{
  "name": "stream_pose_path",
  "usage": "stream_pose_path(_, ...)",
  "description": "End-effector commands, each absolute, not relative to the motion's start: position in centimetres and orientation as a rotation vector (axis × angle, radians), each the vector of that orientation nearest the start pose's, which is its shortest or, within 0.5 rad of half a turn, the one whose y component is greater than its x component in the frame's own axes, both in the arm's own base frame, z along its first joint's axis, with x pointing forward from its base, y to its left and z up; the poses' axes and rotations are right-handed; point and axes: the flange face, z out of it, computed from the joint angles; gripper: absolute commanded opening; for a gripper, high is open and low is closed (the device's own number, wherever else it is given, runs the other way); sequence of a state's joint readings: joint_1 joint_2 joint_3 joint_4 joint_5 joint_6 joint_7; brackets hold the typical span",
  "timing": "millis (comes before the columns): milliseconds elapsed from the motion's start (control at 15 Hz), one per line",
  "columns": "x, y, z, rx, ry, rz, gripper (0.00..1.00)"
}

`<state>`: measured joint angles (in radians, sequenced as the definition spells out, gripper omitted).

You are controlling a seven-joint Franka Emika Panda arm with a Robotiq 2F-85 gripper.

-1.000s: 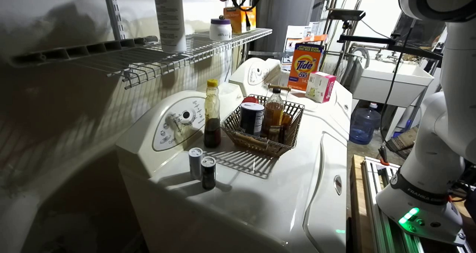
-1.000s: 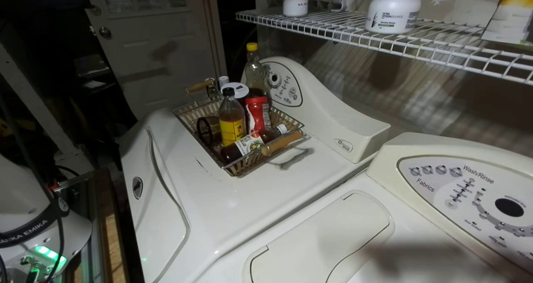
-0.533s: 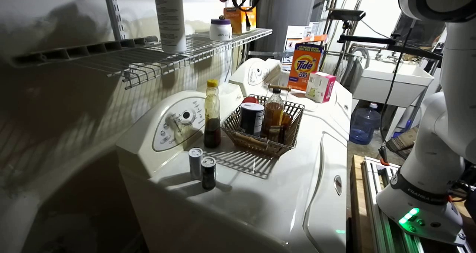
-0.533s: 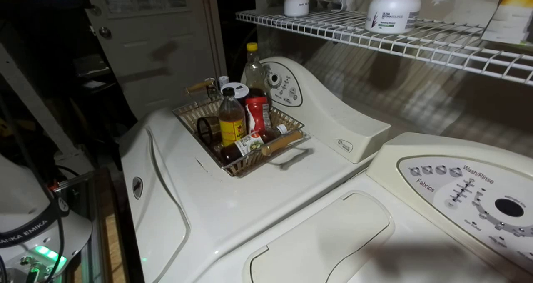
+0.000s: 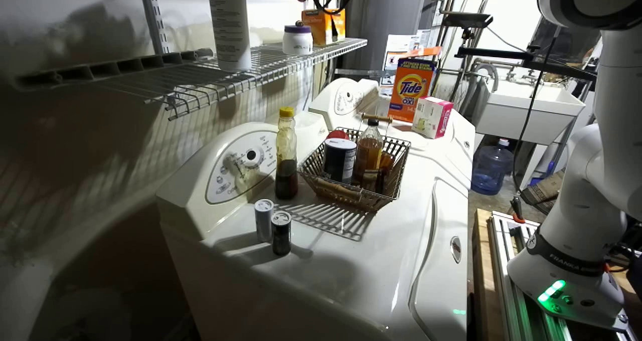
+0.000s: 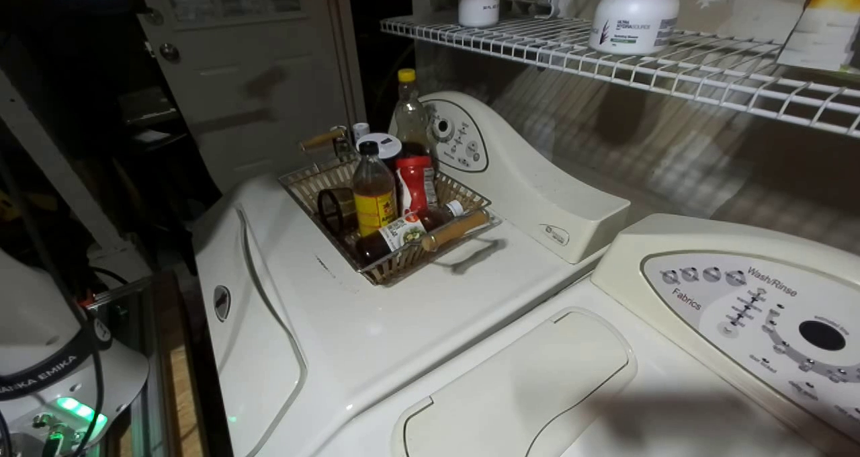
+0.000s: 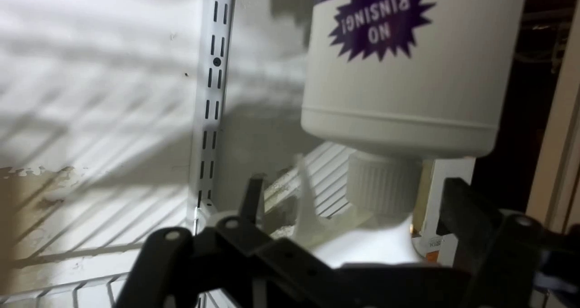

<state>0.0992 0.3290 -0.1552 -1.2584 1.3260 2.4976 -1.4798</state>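
A white spray bottle [image 7: 398,86] with a purple "NO RINSING!" burst fills the upper right of the wrist view, its print upside down. Its ribbed collar [image 7: 383,183] and pale trigger [image 7: 304,194] point towards my gripper [image 7: 355,180]. Both dark fingers stand wide apart around the sprayer, with a visible gap on each side. In both exterior views a white bottle [image 5: 229,25], likely this one, stands on the wire shelf [image 5: 276,62], its top cut off by the picture edge. The gripper itself is out of both exterior views.
A purple-lidded jar [image 6: 635,20] and an orange box [image 5: 323,26] share the shelf. Below, on the white appliance [image 5: 351,281], are a wicker basket [image 6: 396,269] of bottles, a yellow-capped bottle [image 5: 286,165], two small shakers [image 5: 281,233] and a Tide box [image 5: 411,90].
My jaws have opened. The white bottle on the shelf has shifted or turned very slightly; the visible arm and everything on the appliance look the same.
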Motion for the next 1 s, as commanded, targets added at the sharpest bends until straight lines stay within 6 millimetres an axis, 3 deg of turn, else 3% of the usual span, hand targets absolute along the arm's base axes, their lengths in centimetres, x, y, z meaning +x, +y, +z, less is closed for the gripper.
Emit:
stream_pose_path(0,70.8,-2.3,68.9,-2.057,-0.778,-1.82,1.0)
stream_pose_path(533,69.4,-3.2,69.2,-2.133,-0.701,-1.774,1.0)
stream_pose_path(933,66.9,-3.3,70.7,-2.262,-0.726,-1.684,1.0)
